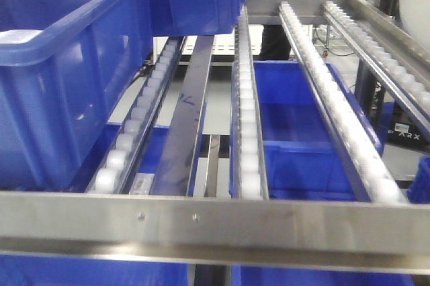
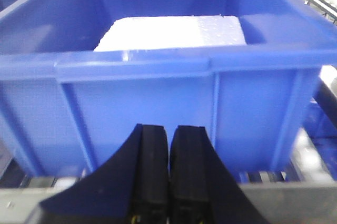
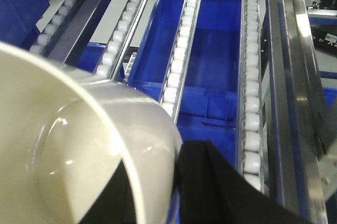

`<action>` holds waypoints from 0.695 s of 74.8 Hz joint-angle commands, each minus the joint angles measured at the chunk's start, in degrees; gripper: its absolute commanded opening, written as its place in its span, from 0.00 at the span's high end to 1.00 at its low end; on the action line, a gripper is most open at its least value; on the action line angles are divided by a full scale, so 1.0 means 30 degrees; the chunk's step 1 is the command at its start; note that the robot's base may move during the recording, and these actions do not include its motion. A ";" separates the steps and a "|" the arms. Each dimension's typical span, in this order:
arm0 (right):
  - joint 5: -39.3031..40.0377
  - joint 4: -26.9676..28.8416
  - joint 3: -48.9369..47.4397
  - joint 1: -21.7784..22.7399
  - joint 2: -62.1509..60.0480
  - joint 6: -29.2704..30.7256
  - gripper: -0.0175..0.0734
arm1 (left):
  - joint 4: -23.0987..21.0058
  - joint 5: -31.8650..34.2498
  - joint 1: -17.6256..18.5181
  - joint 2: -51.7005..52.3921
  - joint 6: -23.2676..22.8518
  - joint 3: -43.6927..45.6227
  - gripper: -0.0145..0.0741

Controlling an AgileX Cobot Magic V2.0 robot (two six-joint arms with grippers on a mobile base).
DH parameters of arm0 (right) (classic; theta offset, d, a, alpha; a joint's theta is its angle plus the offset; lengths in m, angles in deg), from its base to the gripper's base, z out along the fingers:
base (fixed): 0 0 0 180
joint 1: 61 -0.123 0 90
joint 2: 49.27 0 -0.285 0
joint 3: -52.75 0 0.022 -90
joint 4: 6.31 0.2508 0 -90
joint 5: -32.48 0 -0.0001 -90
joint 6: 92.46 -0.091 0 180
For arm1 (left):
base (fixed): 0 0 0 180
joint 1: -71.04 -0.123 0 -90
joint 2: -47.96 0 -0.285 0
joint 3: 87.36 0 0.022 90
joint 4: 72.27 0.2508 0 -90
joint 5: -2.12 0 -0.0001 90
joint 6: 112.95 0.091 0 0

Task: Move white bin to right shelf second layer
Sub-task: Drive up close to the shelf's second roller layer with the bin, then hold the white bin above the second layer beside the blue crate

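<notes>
Cream-white bin (image 3: 79, 145): up in the right gripper (image 3: 158, 184), filling the near left of the right wrist view. We're looking down into it, glossy and empty.
Right jaws: pinching the bin's wall, one finger inside, one outside.
Left gripper (image 2: 169, 153): jaws pressed together on nothing, parked just in front of a blue crate (image 2: 158, 92) with a white slab (image 2: 168, 32) in it.
Done so far: we'd say the pick and most of the carry, since the bin hangs over the near end of the roller tracks (image 3: 179, 71).
Left to do: lower it onto the rollers, let go, back out. We can't tell whether its base touches anything yet.
Surface: steel front bar (image 1: 215, 222) with two screws, then tracks of small white rollers with open gaps between. We expect the bin to roll easily.
Room on the level: a big crate (image 1: 60, 91) takes the left, while the middle and right tracks show bare.
Below: a lower crate (image 1: 295, 138), seen through the gaps.
Far end: steel crossbar (image 1: 295, 5), grey floor (image 1: 218, 108), and a dark shape (image 1: 285, 11) we can't make out.
</notes>
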 commanded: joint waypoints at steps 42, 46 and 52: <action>0.1939 0.0101 -0.0585 0.0099 0.0075 0.0077 0.75 | 0.0000 0.1666 0.0084 0.0266 -0.0100 -0.0702 0.74; 0.1939 0.0101 -0.0585 0.0099 0.0075 0.0077 0.75 | 0.0000 0.1666 0.0084 0.0266 -0.0100 -0.0702 0.74; 0.1939 0.0101 -0.0585 0.0099 0.0075 0.0077 0.75 | 0.0000 0.1666 0.0084 0.0266 -0.0100 -0.0702 0.74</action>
